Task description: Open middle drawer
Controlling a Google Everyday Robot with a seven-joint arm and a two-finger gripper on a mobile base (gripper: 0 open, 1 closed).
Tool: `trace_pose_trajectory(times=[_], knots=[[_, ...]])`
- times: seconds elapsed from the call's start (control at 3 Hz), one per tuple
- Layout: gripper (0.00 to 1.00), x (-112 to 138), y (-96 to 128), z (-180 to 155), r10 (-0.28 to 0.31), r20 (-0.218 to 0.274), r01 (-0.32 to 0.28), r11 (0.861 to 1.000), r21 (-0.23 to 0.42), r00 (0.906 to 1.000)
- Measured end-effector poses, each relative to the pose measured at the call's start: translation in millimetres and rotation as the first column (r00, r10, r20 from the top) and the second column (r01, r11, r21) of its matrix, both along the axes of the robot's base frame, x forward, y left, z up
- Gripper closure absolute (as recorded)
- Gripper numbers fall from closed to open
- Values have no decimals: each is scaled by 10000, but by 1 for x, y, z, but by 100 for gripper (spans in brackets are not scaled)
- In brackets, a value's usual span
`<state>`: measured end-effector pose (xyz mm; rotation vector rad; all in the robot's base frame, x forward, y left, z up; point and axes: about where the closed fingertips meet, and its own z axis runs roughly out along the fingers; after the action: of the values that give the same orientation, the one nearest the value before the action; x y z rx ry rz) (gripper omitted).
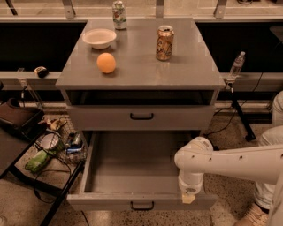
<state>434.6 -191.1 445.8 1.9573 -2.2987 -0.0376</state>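
We are looking down on a flat, faintly glossy grey counter (190, 66) that is filling the upper middle of the frame. On it a round, matte orange (106, 62) is sitting near a shallow white bowl (99, 38), a gold-brown soda can (164, 43) is standing upright to their right, and a green-and-white can (119, 9) is standing at the far edge. Below the counter an upper drawer (185, 118) is sitting closed, its flat grey front carrying a small black bar handle (142, 116). The middle drawer (132, 172) is standing pulled far out into the lower middle of the frame, showing a wide, shallow, smooth grey tray and its own black handle (142, 205) on the front panel. The white arm (239, 161), smooth and rounded, is reaching in level from the right edge and bending straight down at a bulbous joint. The gripper (189, 197) is hanging at that end, pointing down at the drawer's front edge near its right corner. We cannot tell whether it is touching the panel, but it is half open.
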Motion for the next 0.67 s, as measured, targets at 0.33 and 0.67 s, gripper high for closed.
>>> trace_pose_trajectory(times=[0.33, 0.67], knots=[[28, 0, 0, 0, 0, -1, 0, 10000, 0, 10000], [5, 0, 0, 0, 0, -1, 0, 10000, 0, 10000]])
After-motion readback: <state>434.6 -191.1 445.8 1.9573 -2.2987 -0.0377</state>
